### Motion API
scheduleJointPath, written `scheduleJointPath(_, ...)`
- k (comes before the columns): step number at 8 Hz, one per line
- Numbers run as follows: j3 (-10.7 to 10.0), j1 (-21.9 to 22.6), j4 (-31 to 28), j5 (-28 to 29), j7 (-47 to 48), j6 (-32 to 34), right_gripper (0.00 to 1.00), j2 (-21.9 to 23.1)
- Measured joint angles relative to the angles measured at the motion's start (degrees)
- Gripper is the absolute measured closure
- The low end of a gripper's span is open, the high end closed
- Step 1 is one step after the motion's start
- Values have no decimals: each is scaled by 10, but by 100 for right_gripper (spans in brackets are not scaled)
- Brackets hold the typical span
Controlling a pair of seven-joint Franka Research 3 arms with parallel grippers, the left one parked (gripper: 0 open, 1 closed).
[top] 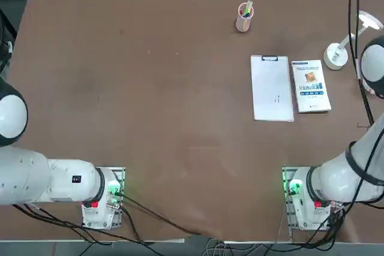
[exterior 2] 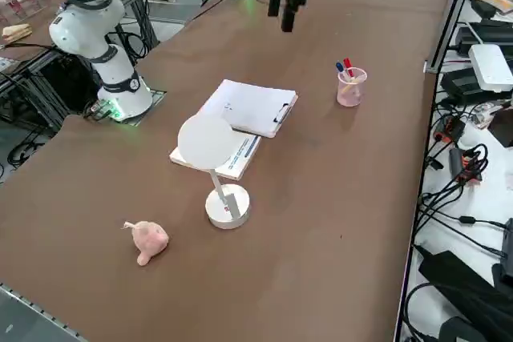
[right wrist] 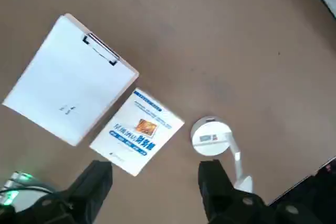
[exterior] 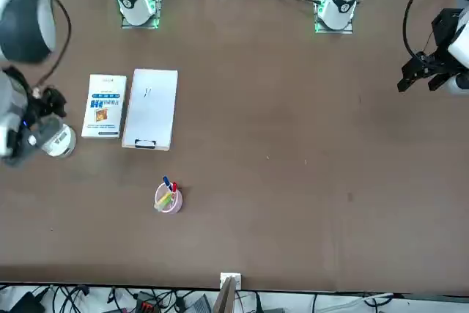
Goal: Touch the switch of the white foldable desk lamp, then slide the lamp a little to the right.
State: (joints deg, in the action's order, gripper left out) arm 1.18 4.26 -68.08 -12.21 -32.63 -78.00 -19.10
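The white foldable desk lamp stands near the table's right edge, with its round base point(top: 335, 56) on the table and its flat head point(top: 370, 21) raised on a thin arm. The right side view shows the base point(exterior 2: 228, 206) and the disc-like head point(exterior 2: 207, 140). My right gripper point(right wrist: 155, 182) hangs high above the table, open, with nothing between its dark fingers point(right wrist: 215, 182). Below it lies the lamp base point(right wrist: 210, 137), which carries a small grey mark. I cannot make out the switch itself. The gripper touches nothing.
A white clipboard point(top: 272, 88) and a blue-and-white book point(top: 310, 85) lie side by side left of the lamp. A pink pen cup point(top: 244, 17) stands farther back. A small pink toy point(exterior 2: 147, 239) lies near the lamp base, toward the table's right edge.
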Motion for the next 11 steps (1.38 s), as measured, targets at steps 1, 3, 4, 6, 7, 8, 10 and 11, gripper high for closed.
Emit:
scheduleJointPath(1,0,0,-29,17,51,14,0,39)
scheduleJointPath(3,-6,-2,-100,65,169,36,0,128)
scheduleJointPath(4,-8,-3,-139,79,224,38,0,176)
scheduleJointPath(6,-7,-3,-208,107,314,41,0,267)
scheduleJointPath(7,-7,-3,-229,114,333,40,0,298)
scheduleJointPath(8,-6,-3,-235,115,342,30,0,307)
scheduleJointPath(10,-6,-7,-219,113,363,-1,0,276)
scheduleJointPath(11,-6,-14,-206,114,380,-17,0,251)
